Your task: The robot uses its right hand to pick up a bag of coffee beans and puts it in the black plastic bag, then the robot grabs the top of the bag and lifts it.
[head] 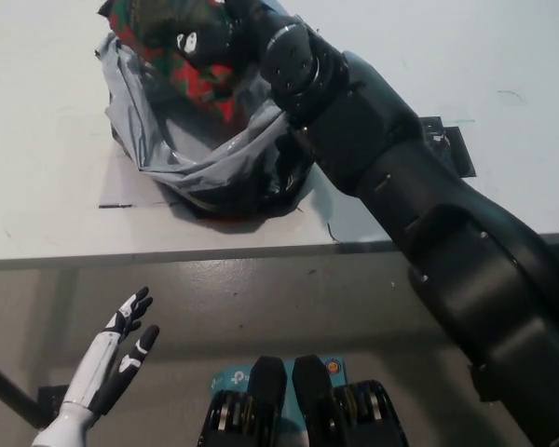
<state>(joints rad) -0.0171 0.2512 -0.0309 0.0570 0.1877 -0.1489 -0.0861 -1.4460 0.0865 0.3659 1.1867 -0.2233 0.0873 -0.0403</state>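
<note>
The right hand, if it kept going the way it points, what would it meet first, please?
Probably the far rim of the grey-and-black plastic bag: the right hand holds the coffee bag over its mouth, reaching toward picture left. Depth is unclear.

Right hand [225,35] reaches far forward, fingers closed; left hand [112,361] rests low, fingers spread.

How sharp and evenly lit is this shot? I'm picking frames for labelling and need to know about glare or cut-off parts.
Head view: mostly sharp, with soft, even light. The plastic bag shows pale sheen on its folds and casts a faint shadow on the table. The coffee bag and right robot hand are cropped by the top edge. The left robot hand is crisp, open below the table edge.
</note>
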